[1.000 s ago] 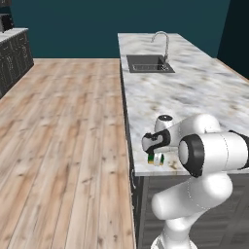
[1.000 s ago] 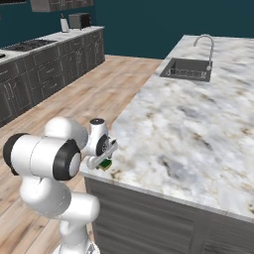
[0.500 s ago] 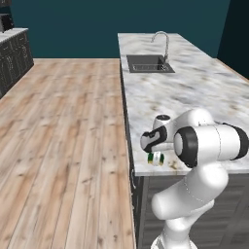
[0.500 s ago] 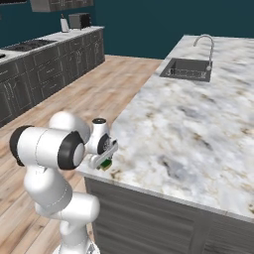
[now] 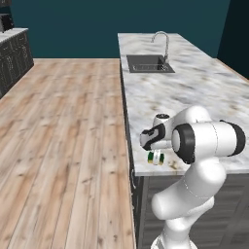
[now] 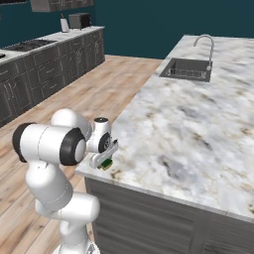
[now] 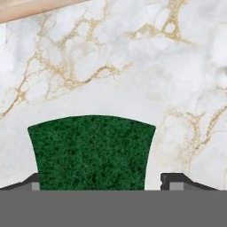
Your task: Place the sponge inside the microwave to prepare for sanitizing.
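Hand view: sponge sits between the tool's fingertips.

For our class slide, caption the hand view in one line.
Green scouring face of the small yellow-and-green sponge between the dark pincer fingertips, above the white gold-veined marble counter.

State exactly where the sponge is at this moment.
The sponge sits near the marble counter's front corner, at the far end from the sink. In the hand view it lies between the gripper's jaws.
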{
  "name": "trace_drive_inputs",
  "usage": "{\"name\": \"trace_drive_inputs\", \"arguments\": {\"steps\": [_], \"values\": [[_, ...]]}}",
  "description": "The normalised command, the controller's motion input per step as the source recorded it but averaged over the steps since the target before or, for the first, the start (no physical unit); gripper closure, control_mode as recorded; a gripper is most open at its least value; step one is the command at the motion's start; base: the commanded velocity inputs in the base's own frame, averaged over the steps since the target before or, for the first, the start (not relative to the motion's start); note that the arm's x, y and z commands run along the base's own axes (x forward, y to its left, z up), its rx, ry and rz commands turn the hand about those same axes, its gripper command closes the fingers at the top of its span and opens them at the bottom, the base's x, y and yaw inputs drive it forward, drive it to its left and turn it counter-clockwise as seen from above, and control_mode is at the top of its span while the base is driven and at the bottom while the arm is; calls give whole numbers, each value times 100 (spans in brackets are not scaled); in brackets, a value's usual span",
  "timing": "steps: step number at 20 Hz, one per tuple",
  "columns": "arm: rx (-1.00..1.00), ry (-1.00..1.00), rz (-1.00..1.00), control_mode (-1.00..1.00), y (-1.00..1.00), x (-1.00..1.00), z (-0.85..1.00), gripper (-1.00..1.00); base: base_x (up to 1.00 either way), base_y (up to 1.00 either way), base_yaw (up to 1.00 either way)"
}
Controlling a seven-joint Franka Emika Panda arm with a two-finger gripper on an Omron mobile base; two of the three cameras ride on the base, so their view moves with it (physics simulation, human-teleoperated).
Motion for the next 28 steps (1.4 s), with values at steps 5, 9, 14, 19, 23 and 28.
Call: {"name": "trace_drive_inputs", "arguments": {"steps": [5,9,14,19,23,28], "values": [[0,0,0,-100,0,0,-3,100,0,0,0],[-4,0,0,-100,0,0,16,100,0,0,0],[-4,2,0,-100,-15,-30,86,100,0,0,0],[2,7,-5,-100,-47,-58,100,100,0,0,0],[4,2,-18,-100,-38,-71,82,100,0,0,0],[0,0,-16,-100,-24,-58,61,100,0,0,0]]}}
